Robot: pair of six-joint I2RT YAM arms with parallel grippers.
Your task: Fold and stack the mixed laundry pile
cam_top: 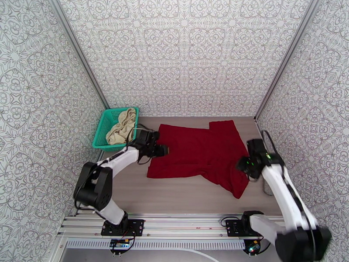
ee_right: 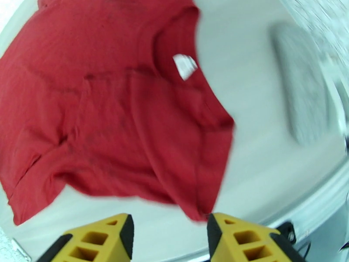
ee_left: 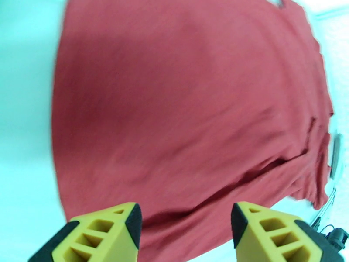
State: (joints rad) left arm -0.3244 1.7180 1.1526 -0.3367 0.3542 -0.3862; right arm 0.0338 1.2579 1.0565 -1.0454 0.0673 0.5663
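left pincer (ee_left: 185, 227) released over red shirt (cam_top: 196, 151) | right pincer (ee_right: 170, 234) released by its sleeve | cream garment (cam_top: 122, 127) in basket (cam_top: 99, 137), 10 o'clock

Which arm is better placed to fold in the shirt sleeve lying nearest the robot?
Right. The right fingers, open, sit by that sleeve; the left fingers hover at the left edge of the red shirt.

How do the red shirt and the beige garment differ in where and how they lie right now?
The red shirt lies spread out on the table; the beige garment sits bunched in the teal basket. The red shirt covers far more area than the beige garment. Both are cloth, neither folded yet.
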